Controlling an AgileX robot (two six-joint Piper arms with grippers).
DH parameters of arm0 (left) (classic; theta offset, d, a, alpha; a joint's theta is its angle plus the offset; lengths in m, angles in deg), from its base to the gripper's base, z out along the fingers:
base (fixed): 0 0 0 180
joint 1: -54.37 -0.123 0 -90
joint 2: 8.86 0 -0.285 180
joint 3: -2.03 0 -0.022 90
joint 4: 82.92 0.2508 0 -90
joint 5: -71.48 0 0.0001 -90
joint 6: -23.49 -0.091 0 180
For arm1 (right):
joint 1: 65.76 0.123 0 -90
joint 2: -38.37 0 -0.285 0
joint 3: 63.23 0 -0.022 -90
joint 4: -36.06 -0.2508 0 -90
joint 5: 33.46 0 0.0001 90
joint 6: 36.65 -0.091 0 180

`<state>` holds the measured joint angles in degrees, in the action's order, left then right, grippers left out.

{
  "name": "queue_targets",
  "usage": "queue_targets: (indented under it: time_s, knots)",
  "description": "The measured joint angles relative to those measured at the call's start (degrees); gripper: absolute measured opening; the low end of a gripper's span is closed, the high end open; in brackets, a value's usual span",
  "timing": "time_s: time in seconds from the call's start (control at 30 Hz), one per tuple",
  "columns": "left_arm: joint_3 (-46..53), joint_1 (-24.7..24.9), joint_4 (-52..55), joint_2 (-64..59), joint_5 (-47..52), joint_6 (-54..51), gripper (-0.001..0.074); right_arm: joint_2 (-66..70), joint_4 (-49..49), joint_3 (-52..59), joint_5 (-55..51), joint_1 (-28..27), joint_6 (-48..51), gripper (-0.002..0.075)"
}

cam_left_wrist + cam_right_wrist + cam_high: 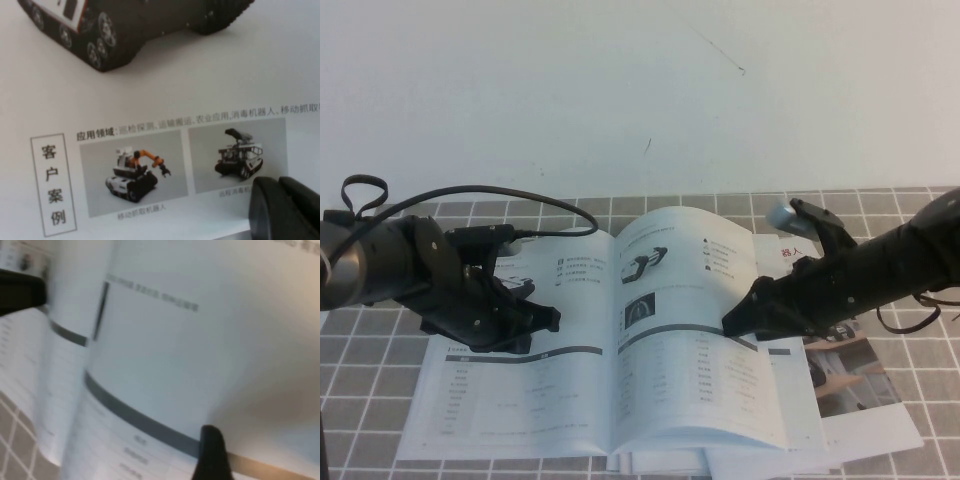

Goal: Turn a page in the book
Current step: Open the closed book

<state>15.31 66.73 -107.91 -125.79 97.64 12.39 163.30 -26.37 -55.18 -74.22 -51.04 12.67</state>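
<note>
On book [570, 400]: L gripper [545, 322] left pg, R gripper [732, 328] right pg.

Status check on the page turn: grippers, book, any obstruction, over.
Left gripper resting on the book's left page. Right gripper open, tips at the lifted page on the right side. Brochure underneath at right, not obstructing.

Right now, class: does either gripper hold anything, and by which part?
Nothing is clearly held. The right gripper is open, its tip on the book's right page; the left gripper rests on the left page.
</note>
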Motion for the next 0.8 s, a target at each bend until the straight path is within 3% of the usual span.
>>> queue_targets:
  time_s: [0.3,0.43,0.57,0.8]
  knots:
    - [0.0,0.0,0.0,0.0,0.0,0.0,-0.0004,0.0,-10.1,0.0,-3.3,0.0,7.3,0.0461]
    - [0.0,0.0,0.0,0.0,0.0,0.0,-0.0004,0.1,-9.9,-0.8,-4.9,-0.5,7.6,0.0461]
    - [0.0,0.0,-0.2,0.0,0.0,0.0,-0.0004,0.3,-4.0,-4.5,-9.1,-3.4,2.5,0.0461]
    - [0.0,0.0,-0.1,0.0,0.1,0.0,-0.0004,0.6,18.0,-8.5,-13.6,-4.8,-10.9,0.0461]
